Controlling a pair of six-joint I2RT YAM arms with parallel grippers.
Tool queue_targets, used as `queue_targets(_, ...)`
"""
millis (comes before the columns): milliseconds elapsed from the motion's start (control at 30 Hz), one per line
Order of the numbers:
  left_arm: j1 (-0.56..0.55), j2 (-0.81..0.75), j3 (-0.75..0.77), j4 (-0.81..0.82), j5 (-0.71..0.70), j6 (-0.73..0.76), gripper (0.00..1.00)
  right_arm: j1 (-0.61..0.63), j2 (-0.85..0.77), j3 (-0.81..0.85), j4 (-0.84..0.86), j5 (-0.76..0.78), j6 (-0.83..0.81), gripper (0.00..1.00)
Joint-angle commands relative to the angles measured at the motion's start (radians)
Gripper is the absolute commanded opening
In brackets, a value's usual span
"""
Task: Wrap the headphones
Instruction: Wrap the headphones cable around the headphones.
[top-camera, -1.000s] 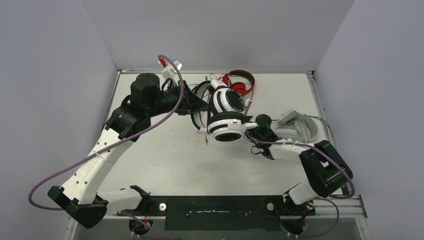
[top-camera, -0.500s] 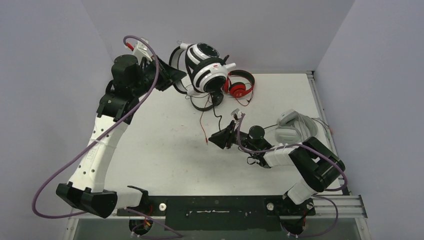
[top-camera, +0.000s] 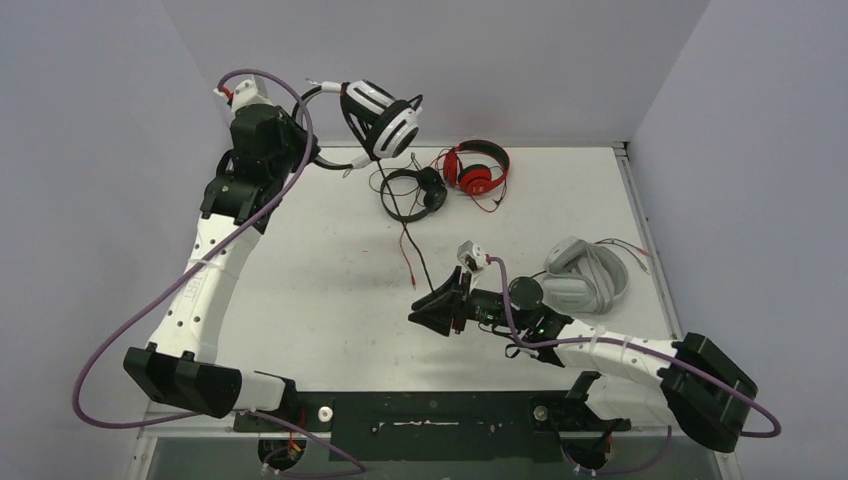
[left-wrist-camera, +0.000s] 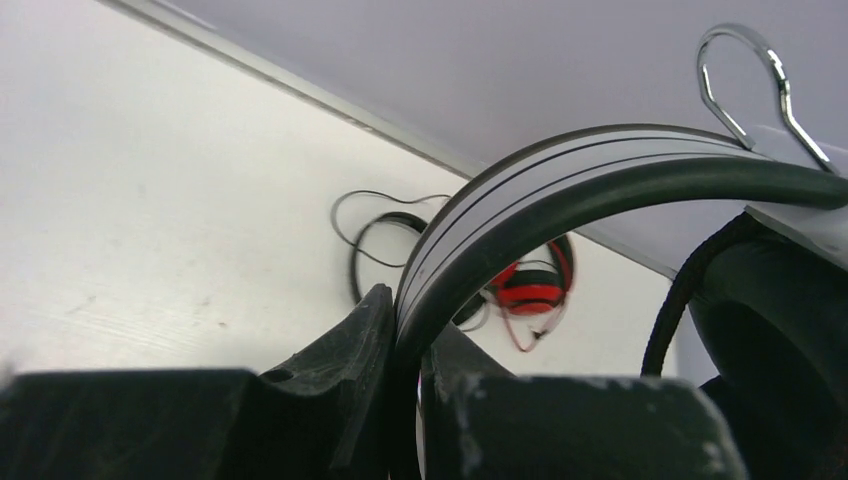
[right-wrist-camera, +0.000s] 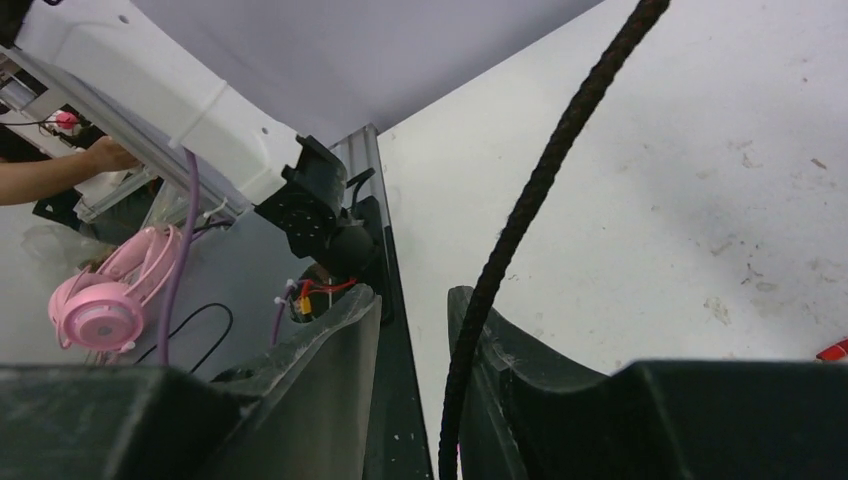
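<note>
Nearest the arm bases, well in front of the black headphones (top-camera: 412, 190), the right gripper (top-camera: 432, 312) is held well above the tabletop (top-camera: 320, 300). It's partly open, and a braided black cable (right-wrist-camera: 530, 210) runs through the gap against one finger, not pinched. The light grey headphones (top-camera: 585, 277) lie in front of the black pair and off to its right. The red headphones (top-camera: 477, 170) are just beside the black pair on the right. Up in the air, behind and left of the black pair, the left gripper (left-wrist-camera: 410, 322) is clamped tight on the headband of the white-and-black headphones (top-camera: 385, 118).
</note>
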Motion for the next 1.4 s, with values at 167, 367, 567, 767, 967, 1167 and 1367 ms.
queue_targets(167,-0.019,-0.005,-0.080,0.117,-0.274,0.133,0.00,0.015,-0.139,0.266,-0.321,-0.069,-0.045,0.33)
queue_targets(367,-0.164,-0.014,-0.218,0.233,-0.434,0.360,0.00,-0.004,-0.068,0.558,-0.549,0.014,-0.122,0.29)
queue_targets(567,-0.288,-0.040,-0.360,0.314,-0.402,0.641,0.00,-0.138,0.051,0.859,-0.750,-0.017,-0.151,0.24)
queue_targets(767,-0.315,-0.125,-0.454,0.301,-0.256,0.776,0.00,-0.314,0.110,0.974,-0.903,-0.083,-0.151,0.16)
queue_targets(967,-0.325,-0.218,-0.504,0.185,-0.055,0.889,0.00,-0.467,0.181,1.012,-1.012,-0.258,-0.162,0.08)
queue_targets(1167,-0.328,-0.297,-0.475,0.050,0.112,0.911,0.00,-0.506,0.201,1.015,-1.116,-0.128,-0.261,0.03)
queue_targets(1367,-0.327,-0.303,-0.343,-0.014,0.227,0.602,0.00,-0.508,0.184,0.898,-0.983,-0.098,-0.233,0.09)
